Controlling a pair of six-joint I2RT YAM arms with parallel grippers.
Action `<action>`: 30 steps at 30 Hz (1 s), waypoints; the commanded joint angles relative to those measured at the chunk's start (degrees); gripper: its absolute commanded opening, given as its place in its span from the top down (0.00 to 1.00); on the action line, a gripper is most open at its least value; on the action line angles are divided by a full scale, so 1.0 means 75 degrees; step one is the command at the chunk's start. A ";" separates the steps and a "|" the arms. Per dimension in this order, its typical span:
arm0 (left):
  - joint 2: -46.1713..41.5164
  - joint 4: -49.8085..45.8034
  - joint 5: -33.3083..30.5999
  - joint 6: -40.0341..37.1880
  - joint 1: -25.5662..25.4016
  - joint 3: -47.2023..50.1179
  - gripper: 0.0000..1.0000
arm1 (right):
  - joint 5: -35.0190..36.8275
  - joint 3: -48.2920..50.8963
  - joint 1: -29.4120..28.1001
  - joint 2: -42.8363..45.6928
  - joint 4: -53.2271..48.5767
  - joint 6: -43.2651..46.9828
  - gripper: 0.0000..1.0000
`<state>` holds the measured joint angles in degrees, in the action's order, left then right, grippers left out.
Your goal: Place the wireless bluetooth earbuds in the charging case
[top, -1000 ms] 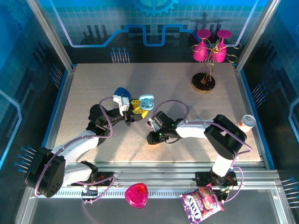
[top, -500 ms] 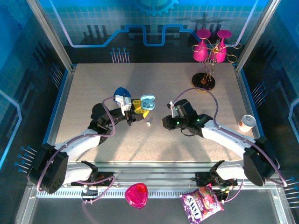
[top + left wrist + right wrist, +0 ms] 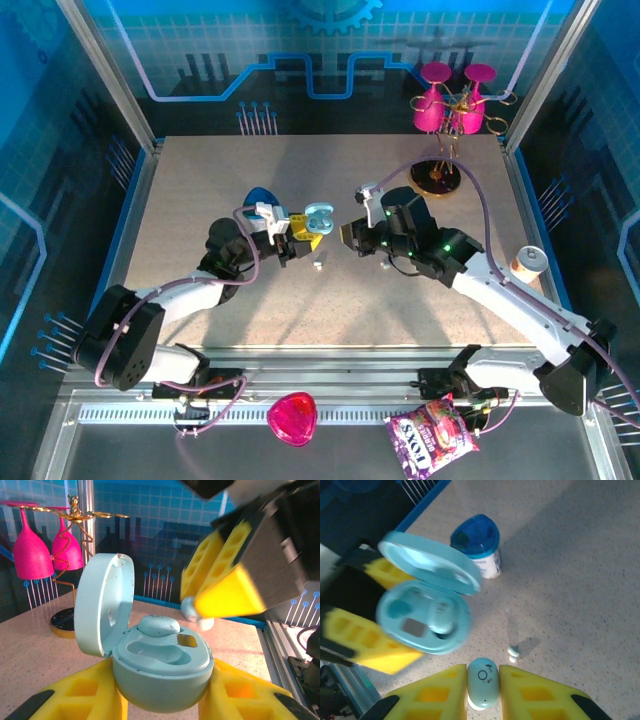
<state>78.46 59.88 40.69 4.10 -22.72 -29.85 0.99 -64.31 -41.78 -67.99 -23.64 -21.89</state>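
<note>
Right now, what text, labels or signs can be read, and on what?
"SXOL" as seen from above, likely upside down: purple snack bag.
Ring mark, no letters: earbud in the right gripper.
Cup at the table's right edge: print too small to read.

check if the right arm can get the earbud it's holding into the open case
Probably yes: the right gripper is shut on an earbud, and the open charging case, held in the left gripper, faces it across a bare gap, with one slot seemingly empty.
</note>
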 commanded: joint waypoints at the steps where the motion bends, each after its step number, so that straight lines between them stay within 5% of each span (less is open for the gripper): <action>1: 0.0091 0.0261 -0.0046 -0.0272 0.0059 -0.0110 0.74 | 0.0253 -0.0460 -0.0259 -0.0065 -0.0163 0.0338 0.79; 30: 0.0107 0.0125 0.0013 -0.0231 0.0053 -0.0146 0.74 | 0.0579 -0.1387 -0.0971 -0.1497 0.0605 0.0625 0.81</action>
<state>78.94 59.02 40.71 2.66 -22.70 -29.85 4.38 -73.63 -48.38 -78.91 -20.95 -16.47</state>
